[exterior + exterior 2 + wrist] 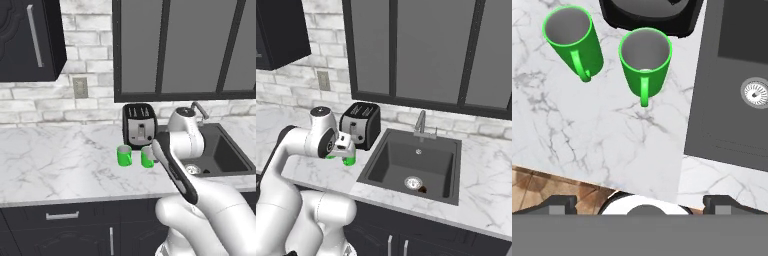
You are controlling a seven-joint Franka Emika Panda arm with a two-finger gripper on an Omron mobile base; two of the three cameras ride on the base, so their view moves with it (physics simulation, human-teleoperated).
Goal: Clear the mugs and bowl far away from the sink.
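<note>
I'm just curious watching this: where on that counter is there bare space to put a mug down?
The marble counter left of the two green mugs lies bare up to the brick wall. It's crowded where the mugs stand before the toaster, beside the sink. A narrower bare strip lies right of the sink.

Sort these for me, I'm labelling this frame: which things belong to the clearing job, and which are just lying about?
Job:
- left mug
- right mug, nearer the sink
- sink
- open end effector, holding nothing

Lying about:
- toaster
- faucet
- wall outlet
</note>
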